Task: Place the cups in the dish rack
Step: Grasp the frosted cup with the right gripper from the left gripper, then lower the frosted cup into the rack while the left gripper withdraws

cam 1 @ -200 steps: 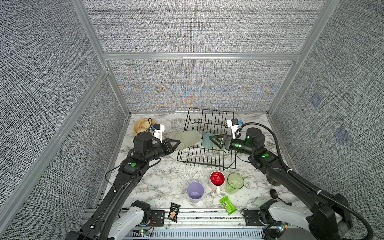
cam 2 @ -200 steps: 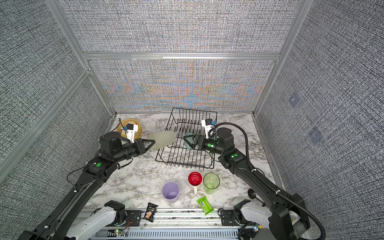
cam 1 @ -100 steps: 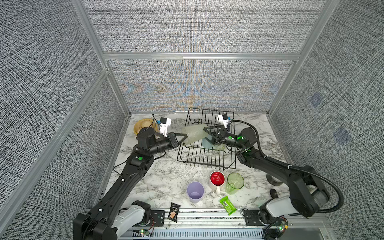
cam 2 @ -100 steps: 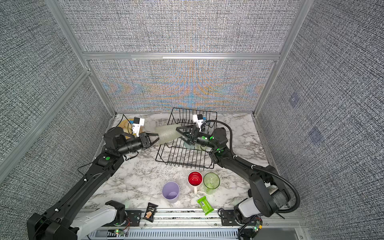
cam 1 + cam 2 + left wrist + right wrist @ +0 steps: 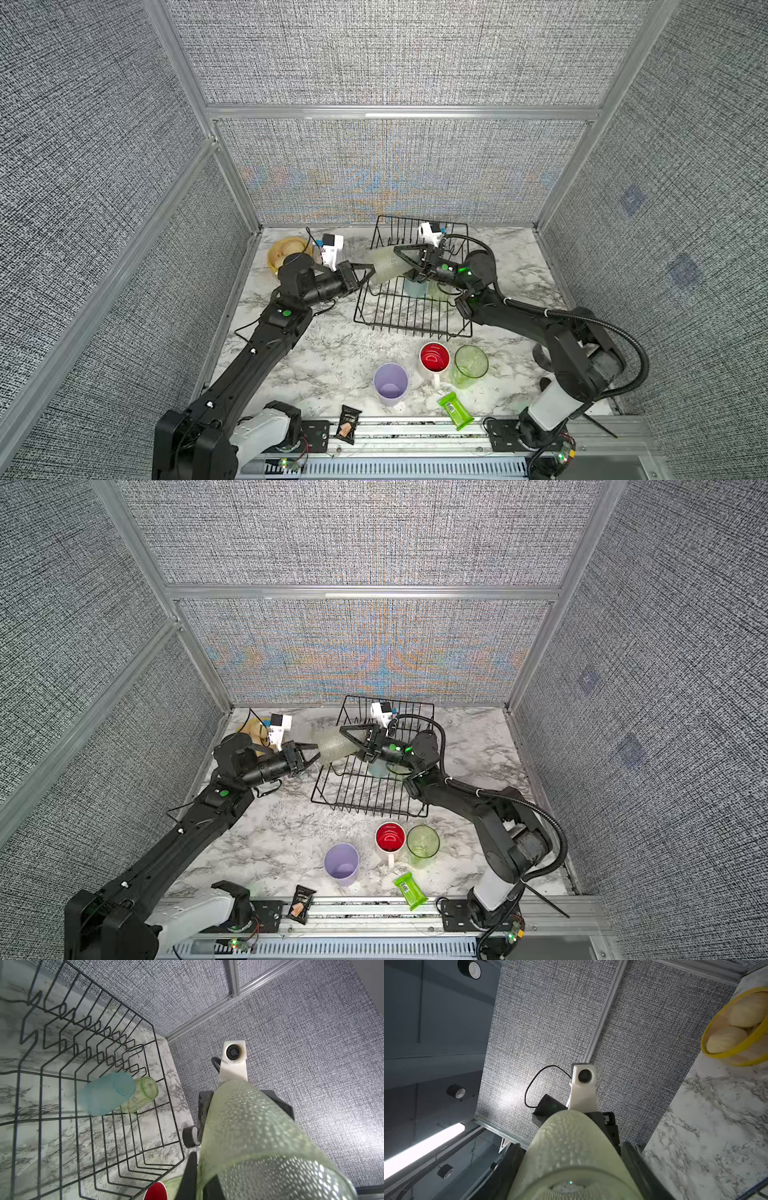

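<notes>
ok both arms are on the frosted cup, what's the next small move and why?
Probably open the left gripper and back it off. Both it and the right gripper are shut on the frosted cup, one at each end, above the left edge of the rack. The right arm reaches over the rack, so it can likely set the cup in.
</notes>
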Robot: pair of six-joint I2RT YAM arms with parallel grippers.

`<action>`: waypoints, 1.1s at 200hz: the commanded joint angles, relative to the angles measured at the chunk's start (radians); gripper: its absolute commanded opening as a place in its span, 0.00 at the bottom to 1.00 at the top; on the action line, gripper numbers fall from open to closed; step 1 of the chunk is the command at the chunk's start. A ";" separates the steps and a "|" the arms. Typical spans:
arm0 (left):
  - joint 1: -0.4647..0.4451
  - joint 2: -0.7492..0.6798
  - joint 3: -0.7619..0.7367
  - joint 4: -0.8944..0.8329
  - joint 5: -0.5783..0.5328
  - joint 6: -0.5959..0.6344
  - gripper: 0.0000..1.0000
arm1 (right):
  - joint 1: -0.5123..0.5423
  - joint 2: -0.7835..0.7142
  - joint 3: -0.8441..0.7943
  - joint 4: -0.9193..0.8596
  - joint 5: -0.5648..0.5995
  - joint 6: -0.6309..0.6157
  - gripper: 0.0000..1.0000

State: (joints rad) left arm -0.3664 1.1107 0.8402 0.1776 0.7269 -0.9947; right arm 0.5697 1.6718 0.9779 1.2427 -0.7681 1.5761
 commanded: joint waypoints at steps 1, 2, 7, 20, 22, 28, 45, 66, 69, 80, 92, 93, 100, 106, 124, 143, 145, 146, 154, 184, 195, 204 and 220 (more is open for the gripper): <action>-0.002 0.000 0.004 -0.055 -0.053 0.021 0.03 | 0.002 0.014 0.010 0.095 -0.017 -0.001 0.58; -0.002 0.000 0.004 -0.055 -0.055 0.021 0.03 | 0.001 0.016 0.010 0.095 -0.017 -0.002 0.58; -0.002 -0.003 0.003 -0.063 -0.063 0.021 0.06 | -0.001 0.018 0.010 0.093 -0.017 -0.003 0.58; 0.000 -0.006 0.006 -0.098 -0.096 0.030 0.13 | -0.006 0.028 0.009 0.090 -0.015 -0.007 0.57; 0.000 -0.007 0.007 -0.105 -0.101 0.033 0.14 | -0.007 0.030 0.009 0.089 -0.014 -0.007 0.56; 0.001 -0.013 0.011 -0.129 -0.115 0.043 0.18 | -0.011 0.034 0.010 0.085 -0.012 -0.011 0.56; 0.001 -0.036 0.031 -0.242 -0.194 0.084 0.30 | -0.027 0.039 0.010 0.050 -0.008 -0.043 0.55; 0.006 -0.088 0.025 -0.371 -0.365 0.124 0.35 | -0.044 0.036 0.009 -0.055 -0.013 -0.123 0.52; 0.006 -0.096 0.024 -0.387 -0.388 0.132 0.36 | -0.046 0.035 0.010 -0.077 -0.013 -0.138 0.52; 0.007 -0.126 0.022 -0.451 -0.478 0.159 0.39 | -0.052 0.027 0.009 -0.168 -0.015 -0.211 0.52; 0.008 -0.159 0.021 -0.528 -0.573 0.182 0.40 | -0.054 0.015 0.058 -0.311 -0.019 -0.318 0.52; 0.007 -0.162 0.021 -0.534 -0.580 0.183 0.40 | -0.054 0.014 0.061 -0.325 -0.019 -0.329 0.52; 0.008 -0.180 0.017 -0.572 -0.633 0.191 0.40 | -0.055 0.003 0.079 -0.430 -0.016 -0.408 0.52; 0.008 -0.193 0.009 -0.599 -0.679 0.196 0.40 | -0.053 -0.003 0.098 -0.526 -0.004 -0.479 0.52; 0.009 -0.225 -0.008 -0.678 -0.796 0.215 0.52 | -0.050 -0.026 0.162 -0.796 0.055 -0.698 0.52; 0.009 -0.250 -0.027 -0.740 -0.897 0.243 0.65 | -0.044 -0.029 0.236 -1.016 0.131 -0.884 0.52; 0.009 -0.252 -0.030 -0.744 -0.907 0.244 0.66 | -0.042 -0.028 0.244 -1.035 0.137 -0.901 0.52; 0.010 -0.253 -0.031 -0.747 -0.913 0.245 0.66 | -0.042 -0.028 0.247 -1.045 0.141 -0.908 0.52; 0.009 -0.263 -0.046 -0.761 -0.957 0.249 0.68 | -0.039 -0.020 0.276 -1.102 0.166 -0.966 0.52; 0.009 -0.289 -0.105 -0.764 -1.104 0.264 0.76 | -0.025 0.022 0.388 -1.304 0.274 -1.147 0.52; 0.009 -0.294 -0.130 -0.749 -1.129 0.278 0.80 | -0.014 0.045 0.434 -1.373 0.325 -1.219 0.52; 0.009 -0.295 -0.151 -0.731 -1.146 0.281 0.83 | -0.005 0.067 0.474 -1.425 0.362 -1.269 0.52; 0.009 -0.289 -0.174 -0.712 -1.160 0.284 0.83 | 0.012 0.108 0.540 -1.502 0.416 -1.347 0.52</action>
State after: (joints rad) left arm -0.3584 0.8185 0.6895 -0.5602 -0.3408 -0.7383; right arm 0.5629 1.7432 1.4487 -0.0723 -0.4728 0.4362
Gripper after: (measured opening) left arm 0.836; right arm 0.646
